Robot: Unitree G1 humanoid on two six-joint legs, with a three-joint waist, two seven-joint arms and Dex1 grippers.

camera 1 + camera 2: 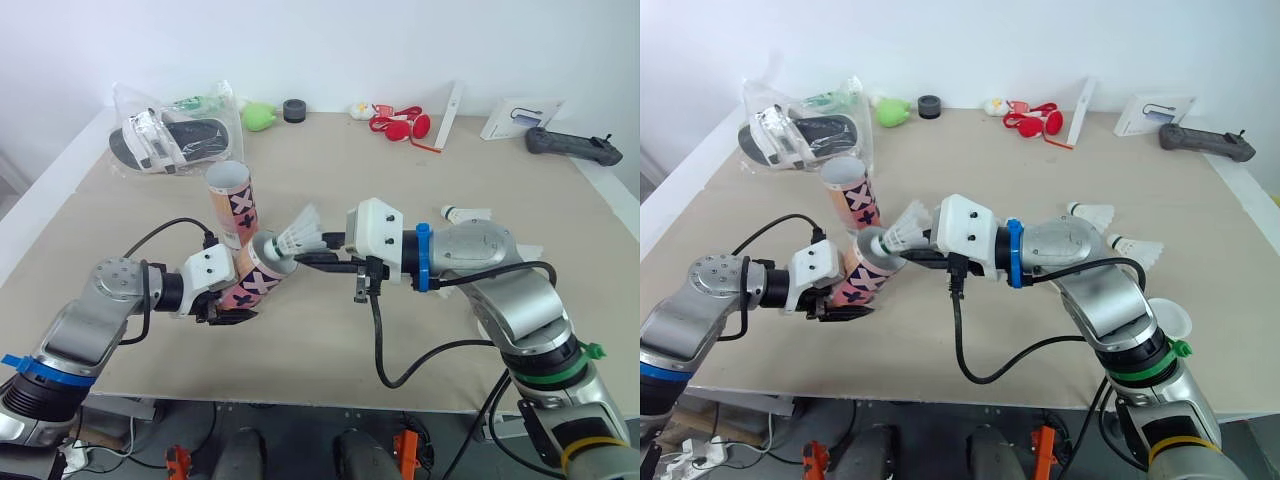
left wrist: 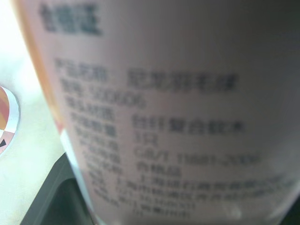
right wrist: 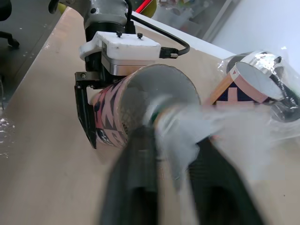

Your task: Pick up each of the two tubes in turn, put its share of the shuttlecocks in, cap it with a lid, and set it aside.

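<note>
Table [image 1: 400, 180] bears it all. Left gripper [image 1: 228, 315] is clamped on a tilted tube [image 1: 255, 278] near its base, with the open mouth facing the right gripper [image 1: 305, 258]. A second tube [image 1: 232, 205] stands upright just beyond the left gripper. Right gripper pinches a shuttlecock [image 1: 298, 235], its cork at that mouth, seemingly just inside the rim. Two loose shuttlecocks [image 1: 1090, 213] lie beside the right forearm.
</note>
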